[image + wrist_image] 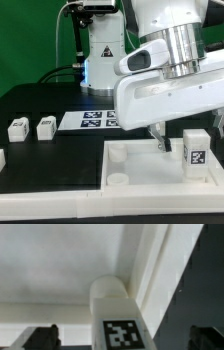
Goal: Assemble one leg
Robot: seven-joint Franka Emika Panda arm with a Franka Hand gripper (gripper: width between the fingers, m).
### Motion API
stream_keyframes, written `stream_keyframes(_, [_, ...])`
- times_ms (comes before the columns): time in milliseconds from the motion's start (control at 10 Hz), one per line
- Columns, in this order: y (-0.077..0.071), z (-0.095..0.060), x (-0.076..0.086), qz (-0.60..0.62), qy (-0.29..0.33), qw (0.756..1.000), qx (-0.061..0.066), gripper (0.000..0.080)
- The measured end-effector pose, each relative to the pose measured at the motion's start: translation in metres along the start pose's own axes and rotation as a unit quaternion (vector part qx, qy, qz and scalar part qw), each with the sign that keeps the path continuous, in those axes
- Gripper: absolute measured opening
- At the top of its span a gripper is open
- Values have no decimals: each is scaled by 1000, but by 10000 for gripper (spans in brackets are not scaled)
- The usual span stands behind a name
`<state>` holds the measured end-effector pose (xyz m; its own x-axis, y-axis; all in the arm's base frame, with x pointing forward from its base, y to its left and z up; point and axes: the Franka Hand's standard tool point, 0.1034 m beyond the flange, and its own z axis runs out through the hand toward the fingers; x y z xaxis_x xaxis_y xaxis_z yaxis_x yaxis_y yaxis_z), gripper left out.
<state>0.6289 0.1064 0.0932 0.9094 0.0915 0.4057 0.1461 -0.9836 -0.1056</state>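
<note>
A leg [193,148], a small white post with a black-and-white tag, stands upright at the corner of the large white panel [130,160] on the exterior view's right. My gripper [184,142] is lowered around it, and one finger [158,141] shows beside it. In the wrist view the leg [120,314] stands between my two dark fingers [40,337], with a gap on each side. The gripper [122,341] is open. The panel [60,269] and its raised rim fill the wrist view behind the leg.
Two more legs [18,128] [46,126] lie on the black table at the exterior view's left, and another [2,157] is cut off by the edge. The marker board [92,120] lies behind the panel. A round socket [116,179] sits at the panel's near corner.
</note>
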Motion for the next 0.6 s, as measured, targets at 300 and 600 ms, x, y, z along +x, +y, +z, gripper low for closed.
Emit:
stream_keyframes(300, [0,0,0,0,0,1000,0,649])
stream_keyframes(600, [-5,11,-30,1,-74,997,13,649])
